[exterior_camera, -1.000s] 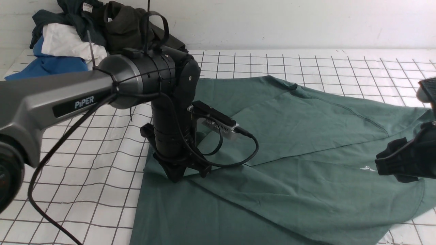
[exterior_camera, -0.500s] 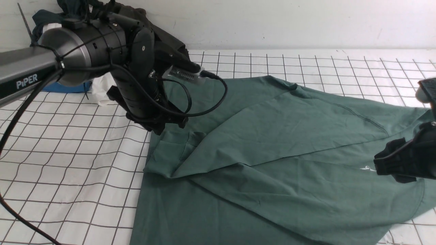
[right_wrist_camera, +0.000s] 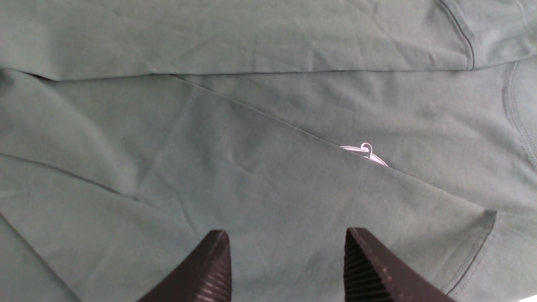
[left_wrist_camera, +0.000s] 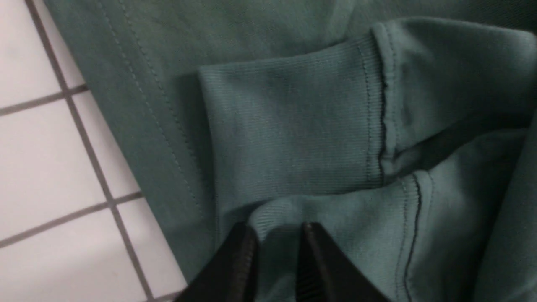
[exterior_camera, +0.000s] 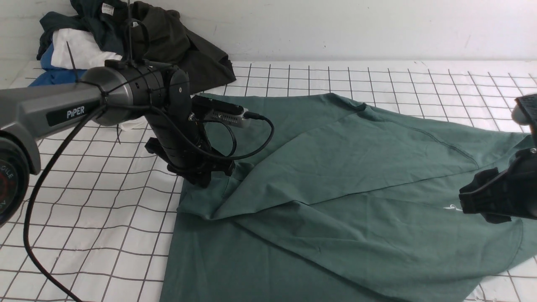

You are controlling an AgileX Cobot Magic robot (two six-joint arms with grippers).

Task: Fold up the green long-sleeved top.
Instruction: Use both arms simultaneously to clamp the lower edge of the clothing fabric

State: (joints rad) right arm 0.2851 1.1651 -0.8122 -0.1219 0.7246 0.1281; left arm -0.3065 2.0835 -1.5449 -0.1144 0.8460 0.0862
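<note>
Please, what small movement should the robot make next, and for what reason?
Probably the left gripper should finish closing on the cuff of the green long-sleeved top. In the left wrist view a fold of this cuff rises between its fingertips, which stand slightly apart, and the sleeve end lies bunched there, not yet straight.

large sage-green cotton long-sleeved top (exterior_camera: 377, 226), spread wide across the gridded white bench (exterior_camera: 105, 235), partly folded over, cuffs bunched, white logo partly covered
</note>
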